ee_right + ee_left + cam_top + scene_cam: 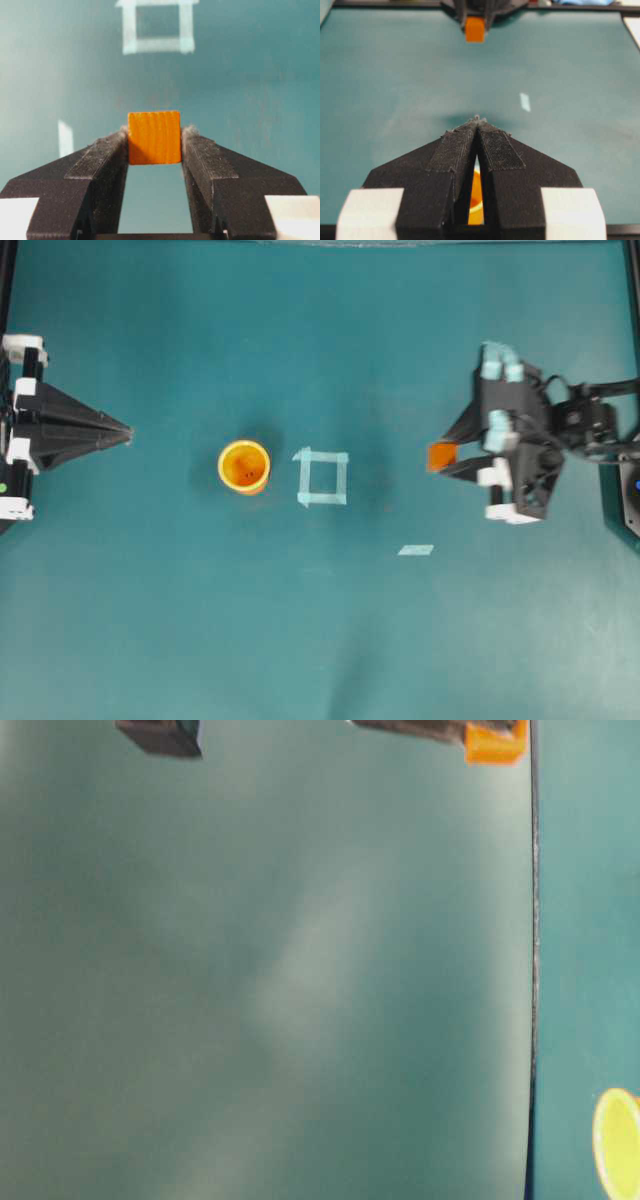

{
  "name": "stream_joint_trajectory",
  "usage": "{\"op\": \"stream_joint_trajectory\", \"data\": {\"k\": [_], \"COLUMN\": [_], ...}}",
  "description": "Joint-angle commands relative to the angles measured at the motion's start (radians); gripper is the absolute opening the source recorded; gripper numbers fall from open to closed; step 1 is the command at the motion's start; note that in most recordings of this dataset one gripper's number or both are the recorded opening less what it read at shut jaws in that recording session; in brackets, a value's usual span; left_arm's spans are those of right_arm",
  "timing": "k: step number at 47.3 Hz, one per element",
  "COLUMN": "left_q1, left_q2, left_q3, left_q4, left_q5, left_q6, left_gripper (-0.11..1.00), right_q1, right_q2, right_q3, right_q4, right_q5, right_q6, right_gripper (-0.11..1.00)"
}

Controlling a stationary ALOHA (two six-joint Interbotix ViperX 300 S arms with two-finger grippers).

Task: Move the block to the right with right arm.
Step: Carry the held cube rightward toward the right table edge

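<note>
The block (154, 137), a small orange cube, sits clamped between the two black fingertips of my right gripper (154, 140). From overhead the block (441, 456) is at the right part of the table, well right of the tape square, with the right gripper (447, 458) shut on it. The table-level view catches the block (495, 742) held clear of the table's top. In the left wrist view the block (474, 29) is far ahead. My left gripper (128, 434) rests at the left edge, fingertips together, holding nothing; the same left gripper (477, 120) points along the table.
A round yellow-orange cup (244, 466) stands left of centre. Just right of it is a pale tape square outline (322, 477). A short strip of pale tape (415, 550) lies on the green tabletop (320, 640) below and left of the right gripper.
</note>
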Motion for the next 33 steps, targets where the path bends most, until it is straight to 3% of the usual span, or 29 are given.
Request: {"op": "stream_joint_trajectory", "data": {"k": [1, 26, 33], "left_q1": [0.002, 0.000, 0.002], "left_q2": [0.005, 0.006, 0.006], "left_q3": [-0.026, -0.026, -0.026], "left_q4": [0.002, 0.003, 0.003], "left_q5": [-0.002, 0.003, 0.003], "left_q6": [0.000, 0.005, 0.008], "left_gripper": [0.00, 0.00, 0.00], "right_q1": [0.002, 0.002, 0.002], "right_q2": [-0.064, -0.393, -0.463], "right_q3": [0.006, 0.094, 0.117], "right_q4": [0.003, 0.002, 0.002], "right_q5": [0.020, 0.319, 0.354], "right_q6": [0.000, 0.002, 0.002], "right_gripper": [0.40, 0.40, 0.40]}}
